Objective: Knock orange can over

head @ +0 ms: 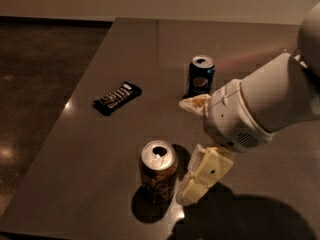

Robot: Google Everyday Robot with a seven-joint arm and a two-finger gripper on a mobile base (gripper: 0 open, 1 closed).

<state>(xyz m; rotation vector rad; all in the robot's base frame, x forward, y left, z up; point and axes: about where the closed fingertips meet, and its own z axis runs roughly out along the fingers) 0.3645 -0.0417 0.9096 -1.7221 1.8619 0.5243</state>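
The orange can [158, 173], orange-brown patterned with a silver top, stands upright near the table's front edge. My gripper [184, 150] is just to its right, low over the table, with its fingers spread open and empty. The lower finger [205, 176] is right beside the can's right side; I cannot tell whether it touches. The upper finger [195, 104] points left, near the base of the blue can.
A dark blue can [201, 76] stands upright behind the gripper. A black wrapped candy bar [117, 97] lies to the left. The dark table [100, 149] has its left edge running diagonally, with the floor beyond it. My arm covers the right side.
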